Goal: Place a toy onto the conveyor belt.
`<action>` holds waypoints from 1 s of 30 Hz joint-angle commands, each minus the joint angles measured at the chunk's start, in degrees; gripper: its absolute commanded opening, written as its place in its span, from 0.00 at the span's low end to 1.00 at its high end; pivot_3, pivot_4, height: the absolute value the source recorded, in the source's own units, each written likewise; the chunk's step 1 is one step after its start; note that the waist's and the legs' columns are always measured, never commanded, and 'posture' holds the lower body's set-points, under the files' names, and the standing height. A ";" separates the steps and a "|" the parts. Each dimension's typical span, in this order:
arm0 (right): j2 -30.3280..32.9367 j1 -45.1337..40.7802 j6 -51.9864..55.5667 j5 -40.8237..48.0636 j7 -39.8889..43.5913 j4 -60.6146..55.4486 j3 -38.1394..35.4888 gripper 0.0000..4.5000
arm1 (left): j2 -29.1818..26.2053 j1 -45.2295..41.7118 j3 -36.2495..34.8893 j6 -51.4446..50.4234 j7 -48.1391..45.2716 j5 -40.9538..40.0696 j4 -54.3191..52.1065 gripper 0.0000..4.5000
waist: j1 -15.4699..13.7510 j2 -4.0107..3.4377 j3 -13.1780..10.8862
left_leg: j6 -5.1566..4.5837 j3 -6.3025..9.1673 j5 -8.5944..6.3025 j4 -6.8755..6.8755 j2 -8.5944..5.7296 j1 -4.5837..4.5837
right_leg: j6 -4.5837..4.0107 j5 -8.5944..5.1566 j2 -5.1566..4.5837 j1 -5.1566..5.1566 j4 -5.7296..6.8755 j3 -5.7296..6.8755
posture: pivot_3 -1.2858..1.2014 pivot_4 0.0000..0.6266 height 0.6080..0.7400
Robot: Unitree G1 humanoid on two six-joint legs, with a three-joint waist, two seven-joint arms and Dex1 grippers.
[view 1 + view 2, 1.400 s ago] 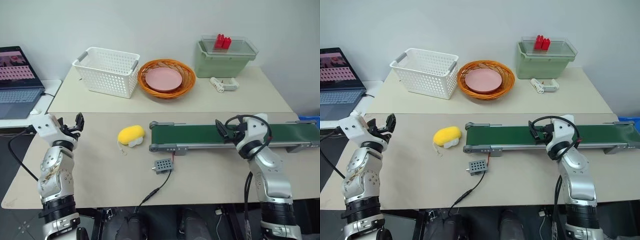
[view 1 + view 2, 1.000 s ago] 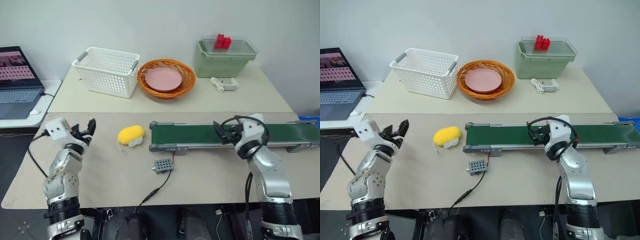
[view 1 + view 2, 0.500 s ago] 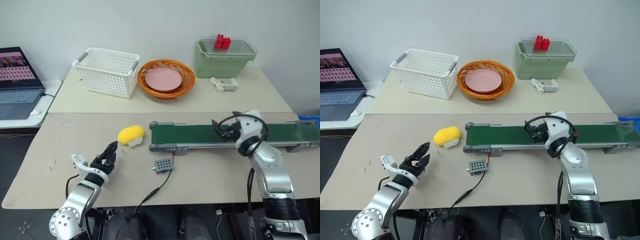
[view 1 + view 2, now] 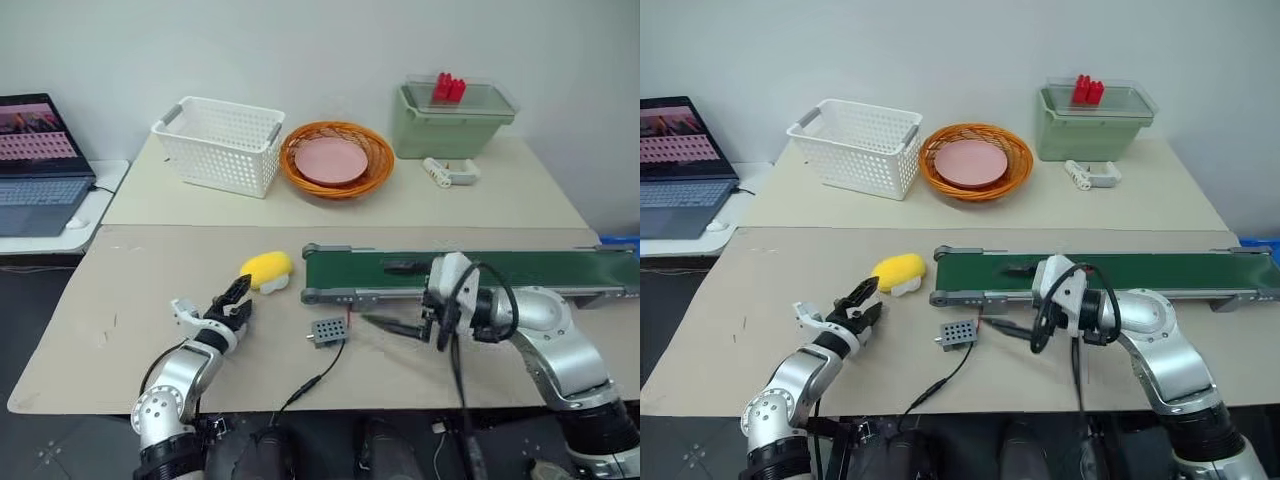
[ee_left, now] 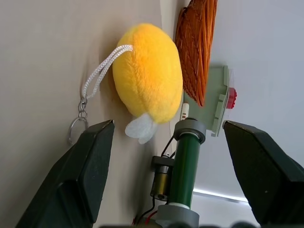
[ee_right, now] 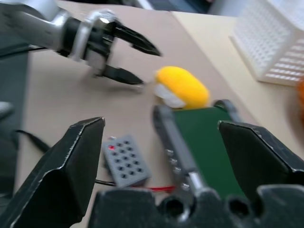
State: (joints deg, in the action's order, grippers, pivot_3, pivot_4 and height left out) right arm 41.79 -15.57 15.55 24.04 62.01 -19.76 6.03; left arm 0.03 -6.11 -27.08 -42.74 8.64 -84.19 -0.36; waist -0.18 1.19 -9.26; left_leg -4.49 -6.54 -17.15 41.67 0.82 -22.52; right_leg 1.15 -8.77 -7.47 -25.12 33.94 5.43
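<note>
With our left hand (image 4: 232,301) wide open and empty just short of the toy (image 4: 266,267) lying on the worktop (image 4: 130,290) beside the conveyor belt (image 4: 560,268), we should straddle its yellow body, not its cord.

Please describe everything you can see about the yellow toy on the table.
The toy is a rounded, bright yellow plush with a fuzzy surface. A small white part sticks out on one side, and a white cord with a metal ring hangs from it. It lies on the beige table, close to the conveyor belt's end. The open left gripper is near, not touching it.
</note>
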 commanded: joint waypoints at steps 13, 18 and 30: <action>-3.87 -9.26 1.78 1.96 6.49 9.02 1.95 1.00 | -1.54 -11.41 0.59 3.97 -12.70 8.83 20.04 0.86 | -1.03 0.00 0.00 | 0.12 0.01 0.04 0.01 0.00 -0.06 | 0.05 0.07 0.00 -0.03 0.03 0.09 | 0.52 0.24 1.00; -4.09 -9.36 2.18 1.92 6.61 8.21 2.14 1.00 | -1.39 -15.23 -0.27 5.03 -15.70 12.40 26.73 0.86 | -1.47 -0.09 0.05 | 0.14 0.02 0.06 0.00 0.00 -0.04 | 0.08 0.08 0.00 -0.03 0.05 0.10 | 0.52 0.24 1.00; -5.00 -7.77 2.43 0.27 4.11 4.72 3.13 1.00 | -1.22 -26.81 -5.01 11.75 -20.04 20.65 47.88 0.86 | -2.60 -0.91 0.54 | 0.51 0.03 0.03 0.01 -0.01 0.20 | 0.33 -0.05 -0.09 0.21 0.06 0.12 | 0.52 0.24 1.00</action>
State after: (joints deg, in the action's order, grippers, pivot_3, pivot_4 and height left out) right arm 37.02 -23.21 17.79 23.63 66.90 -11.98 10.36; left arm -1.80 -33.27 -31.71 -32.11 -12.12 -65.51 42.20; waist -2.78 0.28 -8.72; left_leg -3.99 -6.51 -17.12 41.68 0.82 -22.29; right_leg 1.55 -8.79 -7.56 -24.90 34.01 5.56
